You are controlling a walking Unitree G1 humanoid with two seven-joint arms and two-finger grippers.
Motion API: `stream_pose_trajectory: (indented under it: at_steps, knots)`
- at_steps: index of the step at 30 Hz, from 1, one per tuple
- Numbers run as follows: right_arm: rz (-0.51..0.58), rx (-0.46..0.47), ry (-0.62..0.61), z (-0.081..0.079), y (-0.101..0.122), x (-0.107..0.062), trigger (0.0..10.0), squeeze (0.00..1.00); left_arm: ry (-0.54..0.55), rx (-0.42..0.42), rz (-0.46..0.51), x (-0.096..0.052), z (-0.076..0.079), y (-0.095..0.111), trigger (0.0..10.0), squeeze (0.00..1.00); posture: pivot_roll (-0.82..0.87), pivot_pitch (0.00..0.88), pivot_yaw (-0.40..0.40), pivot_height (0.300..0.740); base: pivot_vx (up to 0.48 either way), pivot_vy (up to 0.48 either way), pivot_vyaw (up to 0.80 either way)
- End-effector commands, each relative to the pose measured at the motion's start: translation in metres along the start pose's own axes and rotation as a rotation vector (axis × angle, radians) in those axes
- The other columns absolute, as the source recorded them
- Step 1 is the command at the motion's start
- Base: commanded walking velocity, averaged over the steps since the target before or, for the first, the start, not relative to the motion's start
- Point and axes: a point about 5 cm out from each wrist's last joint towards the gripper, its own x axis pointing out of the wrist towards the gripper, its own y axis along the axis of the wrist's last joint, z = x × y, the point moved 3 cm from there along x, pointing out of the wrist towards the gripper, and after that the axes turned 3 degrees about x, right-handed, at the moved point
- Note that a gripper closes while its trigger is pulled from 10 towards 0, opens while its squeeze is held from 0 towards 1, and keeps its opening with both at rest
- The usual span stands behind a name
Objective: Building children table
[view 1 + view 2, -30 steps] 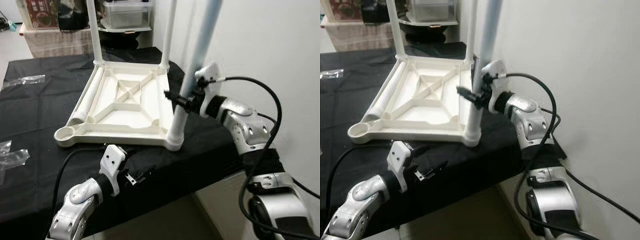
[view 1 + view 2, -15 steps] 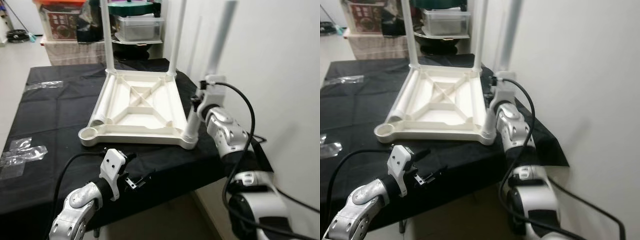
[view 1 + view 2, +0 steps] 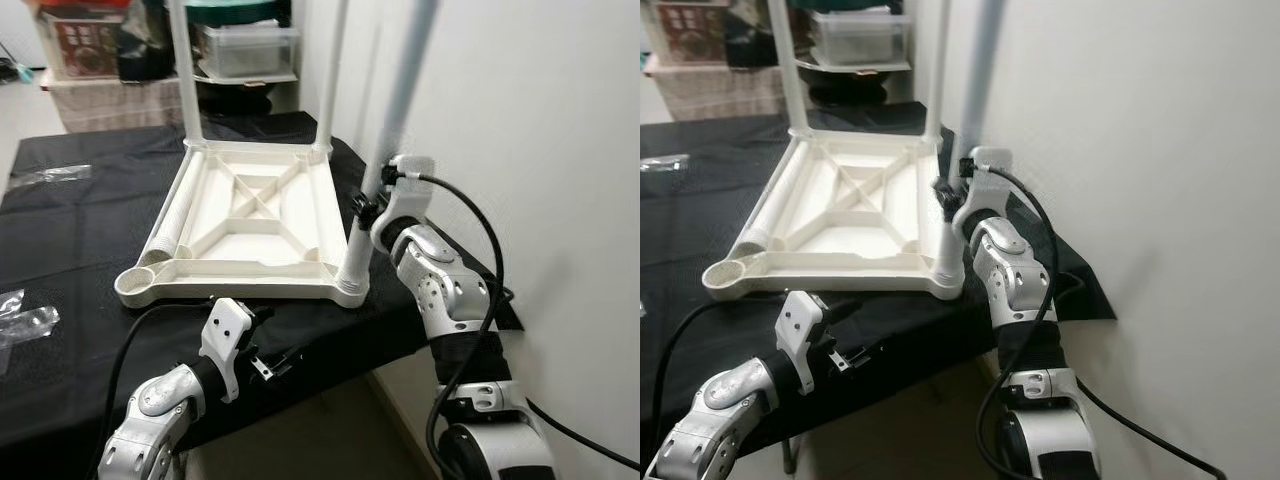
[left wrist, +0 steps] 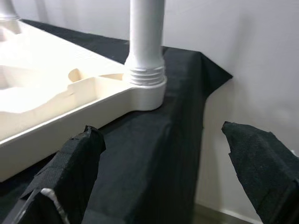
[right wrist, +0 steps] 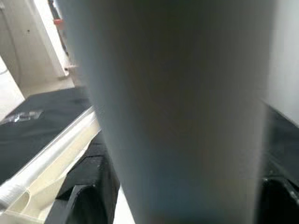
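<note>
Right gripper (image 3: 368, 208): fingers closed around the near right leg (image 3: 385, 150), low on the shaft, a little above its socket.
Right wrist view: leg (image 5: 177, 116) close up between the two black fingers (image 5: 86, 196), one on each side.
Left gripper (image 3: 270, 352): fingers spread wide, holding nothing, hovering at the near edge of the black cloth (image 3: 80, 220), just short of the tabletop.
Left wrist view: open fingers (image 4: 70, 168) framing the threaded foot of the leg (image 4: 145, 46) where it meets the corner socket.
Tabletop (image 3: 250, 215): cream plastic, lying upside down on the cloth, ribs facing up, right edge close to the white wall (image 3: 540, 150).
Far legs: two already upright, far left leg (image 3: 187, 75) and far right leg (image 3: 331, 70).
Loose leg (image 3: 172, 222): lying along the left inner edge of the tabletop.
Empty socket (image 3: 133, 283): near left corner, still open.
Handling: hollow plastic, likely light and stiff; smooth tube probably slippery under a twist.
Where to hold: low on the shaft near the thread, for turning without tipping the tabletop.
Risk: light tabletop may slide on the cloth while a leg is screwed in.
</note>
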Motion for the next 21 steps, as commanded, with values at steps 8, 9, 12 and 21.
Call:
stream_pose_trajectory:
  at_steps: [8,9,12,21]
  knots:
    - [-0.058,-0.057,0.632,-0.024,0.009,-0.040,10.0,0.00,-0.004,-0.017,-0.013,-0.001,0.002,-0.005,10.0,0.00,0.06,0.000,-0.112,0.740,0.000,0.000,0.00]
    - [-0.102,-0.100,0.679,-0.022,0.000,-0.045,10.0,0.00,-0.003,-0.017,-0.014,-0.001,0.002,-0.005,10.0,0.00,0.06,0.000,-0.110,0.740,0.000,0.000,0.00]
    - [-0.185,-0.160,0.758,-0.016,-0.019,-0.053,10.0,0.00,-0.005,-0.017,-0.016,-0.002,0.002,-0.005,10.0,0.00,0.06,0.000,-0.107,0.740,0.000,0.000,0.00]
    - [-0.269,-0.186,0.621,-0.002,-0.040,-0.038,0.0,0.00,-0.007,-0.012,-0.014,-0.001,0.001,-0.003,10.0,0.00,0.06,0.000,-0.105,0.740,0.000,0.000,0.00]
